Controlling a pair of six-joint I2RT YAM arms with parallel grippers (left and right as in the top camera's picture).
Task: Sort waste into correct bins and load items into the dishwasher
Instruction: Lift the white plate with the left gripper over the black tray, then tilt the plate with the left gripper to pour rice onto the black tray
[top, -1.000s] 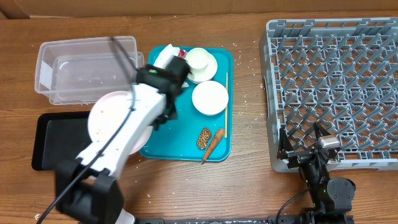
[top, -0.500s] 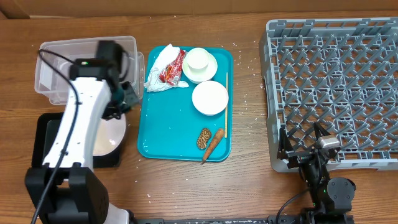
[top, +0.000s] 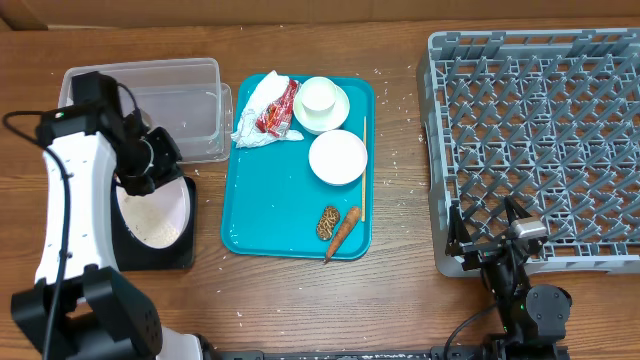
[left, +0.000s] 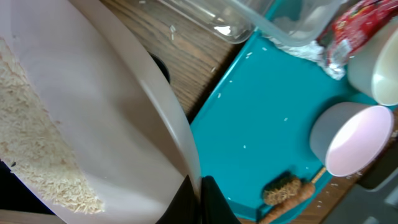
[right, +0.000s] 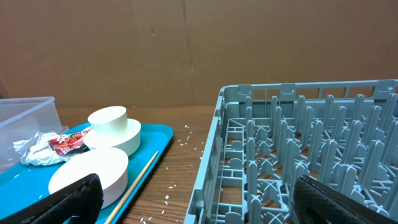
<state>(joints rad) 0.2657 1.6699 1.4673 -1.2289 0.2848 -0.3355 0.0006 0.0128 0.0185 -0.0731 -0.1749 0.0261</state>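
My left gripper (top: 160, 175) is shut on the rim of the large white plate (top: 158, 212) and holds it tilted over the black tray (top: 160, 258). Loose rice (left: 37, 155) lies heaped on the plate's low side; the jaws (left: 198, 199) pinch its edge (left: 93, 112). The clear tub (top: 150, 100) stands behind. On the teal tray (top: 280, 210) lie the napkin (top: 252, 118), the wrapper (top: 278, 108), a cup on a bowl (top: 320, 97), a second bowl (top: 337, 157), the brown food piece (top: 327, 222), the carrot stick (top: 342, 232) and the wooden stick (top: 365, 170). My right gripper (top: 490, 235) is open and empty.
The grey dish rack (top: 540, 150) fills the right side, and its left wall (right: 211, 155) is just in front of my open right jaws (right: 205, 202). Rice grains (top: 400, 130) are scattered on the wood between the tray and the rack. A cardboard wall (right: 186, 50) stands behind the table.
My left arm has carried the white plate from the teal tray's left edge leftwards to above the black tray and tilted it. The right arm has not moved.
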